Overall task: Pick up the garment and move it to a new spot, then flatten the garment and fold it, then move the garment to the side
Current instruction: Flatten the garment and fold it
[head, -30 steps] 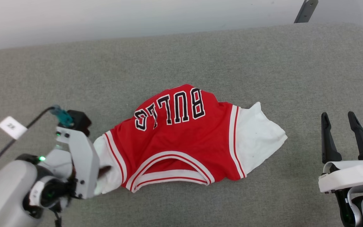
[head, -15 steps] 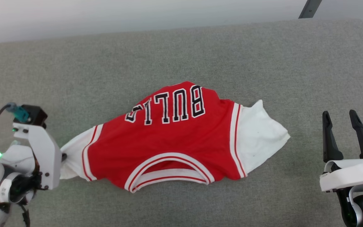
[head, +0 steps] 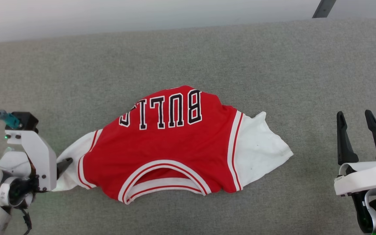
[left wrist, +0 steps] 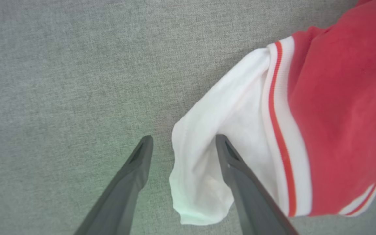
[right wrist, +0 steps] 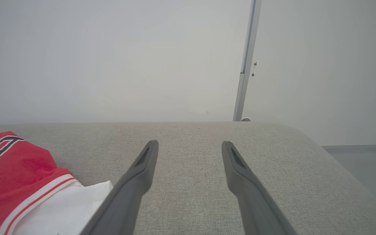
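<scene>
The garment (head: 168, 150) is a red jersey with black "BULLS" lettering and white sleeves, lying spread on the grey cushioned surface (head: 188, 58), collar toward me. My left gripper (head: 64, 163) is at its left sleeve. In the left wrist view the left gripper (left wrist: 184, 138) is open, with the white sleeve (left wrist: 204, 156) lying slack between the fingers and under the right one. My right gripper (head: 354, 114) stands open at the lower right, apart from the right sleeve (head: 259, 147). The right wrist view has the right gripper (right wrist: 190, 143) over bare cushion, the garment (right wrist: 11, 169) at its left.
The grey surface ends in a rounded corner at the far right (right wrist: 338, 156), with floor beyond. A white wall runs behind it, and a thin metal post (right wrist: 245, 65) stands at the back right.
My left gripper pulled the left sleeve out leftward, stretching the jersey wider, then opened and let the sleeve go slack. The right arm has stayed put.
</scene>
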{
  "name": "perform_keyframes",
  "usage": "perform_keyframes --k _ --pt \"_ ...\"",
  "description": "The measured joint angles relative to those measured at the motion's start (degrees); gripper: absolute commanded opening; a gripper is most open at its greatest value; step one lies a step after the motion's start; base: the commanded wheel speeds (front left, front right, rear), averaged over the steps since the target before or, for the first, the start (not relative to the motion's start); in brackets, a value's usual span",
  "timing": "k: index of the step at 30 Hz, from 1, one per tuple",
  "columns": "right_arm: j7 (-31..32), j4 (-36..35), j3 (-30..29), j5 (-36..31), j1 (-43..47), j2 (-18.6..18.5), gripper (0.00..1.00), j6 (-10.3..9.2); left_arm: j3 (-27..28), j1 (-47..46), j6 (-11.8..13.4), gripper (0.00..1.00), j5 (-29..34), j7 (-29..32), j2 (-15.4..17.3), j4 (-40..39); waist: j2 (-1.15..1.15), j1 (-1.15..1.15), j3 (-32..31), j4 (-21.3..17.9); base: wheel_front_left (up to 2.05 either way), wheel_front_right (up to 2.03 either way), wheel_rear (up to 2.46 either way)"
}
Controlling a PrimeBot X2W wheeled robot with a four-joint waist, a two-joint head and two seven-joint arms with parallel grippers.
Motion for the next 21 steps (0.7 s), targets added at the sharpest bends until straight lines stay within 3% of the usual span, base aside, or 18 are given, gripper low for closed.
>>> perform_keyframes --k 9,21 --pt "-0.01 -1.42 0.00 -0.22 0.36 0.00 1.00 0.00 -0.26 0.13 1.20 1.00 0.24 2.36 2.11 -1.88 0.00 0.00 -1.44 0.78 0.00 0.00 0.00" --pt "0.53 -4.56 0.31 -0.67 0.79 -0.09 1.00 0.00 -0.37 2.95 2.67 1.00 -2.46 5.05 1.66 -1.30 0.00 0.00 -1.83 0.53 0.00 0.00 0.00"
